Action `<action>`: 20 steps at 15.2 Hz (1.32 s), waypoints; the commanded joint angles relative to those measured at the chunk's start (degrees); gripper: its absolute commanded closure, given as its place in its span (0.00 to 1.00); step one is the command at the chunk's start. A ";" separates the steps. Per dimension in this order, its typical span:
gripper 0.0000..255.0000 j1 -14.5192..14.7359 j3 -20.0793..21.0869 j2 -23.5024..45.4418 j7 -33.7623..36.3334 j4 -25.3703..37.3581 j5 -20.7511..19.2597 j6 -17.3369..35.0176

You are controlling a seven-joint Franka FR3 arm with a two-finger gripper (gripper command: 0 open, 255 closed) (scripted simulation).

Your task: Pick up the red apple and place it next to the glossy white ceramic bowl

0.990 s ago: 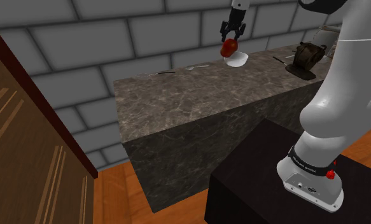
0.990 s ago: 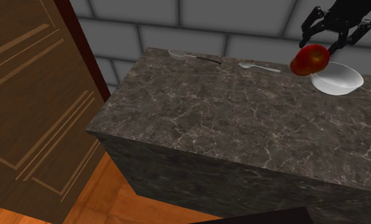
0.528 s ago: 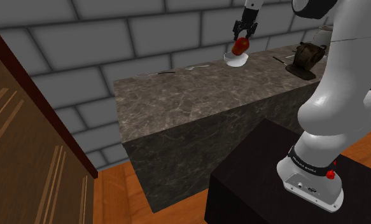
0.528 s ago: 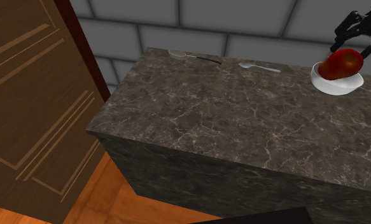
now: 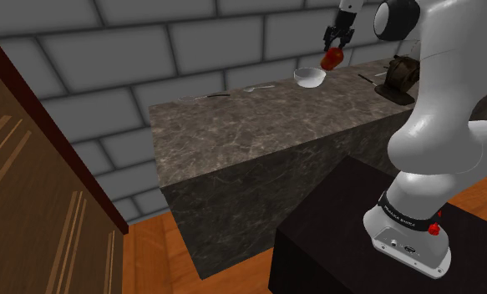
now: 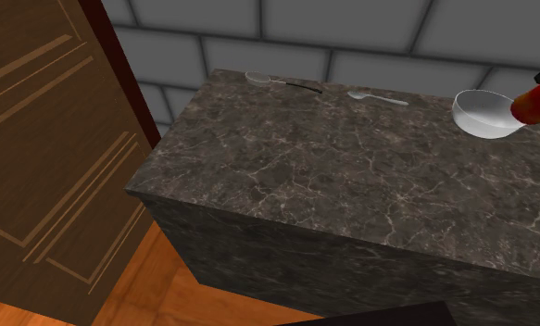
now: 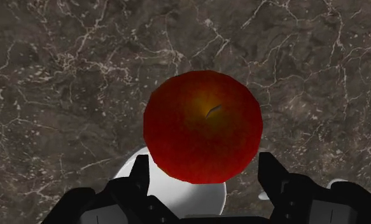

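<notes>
A: State of gripper [image 5: 334, 50]?
B: Fingers [image 7: 141, 177] clamped on red apple [image 7: 203, 126], one each side. Apple hangs above dark marble counter [image 5: 258, 125], no contact.
A: White bowl [image 5: 310, 77] rel. to apple?
B: Just beside it, twd shoulder view's left. Seen along the gripper, bowl overlaps apple's edge. Judgement: lower onto bare stone away from bowl, else may clip rim

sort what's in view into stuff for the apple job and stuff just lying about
For the job: apple, held in the fingers; bowl.
Lying about: spoon; dark-handled utensil; brown object.
</notes>
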 commanded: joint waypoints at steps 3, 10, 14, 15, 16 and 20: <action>1.00 -2.17 -0.03 4.18 -1.54 5.11 0.61 -1.24; 1.00 -1.37 -0.12 2.91 -2.75 -2.41 0.65 4.86; 1.00 -1.07 -0.10 2.78 -3.37 -5.71 0.78 7.95; 1.00 -1.01 -0.09 2.80 -3.52 -6.45 0.82 8.69; 1.00 -0.95 -0.08 2.83 -3.67 -7.16 0.86 9.42; 1.00 -0.76 0.00 3.14 -4.26 -9.71 1.08 12.22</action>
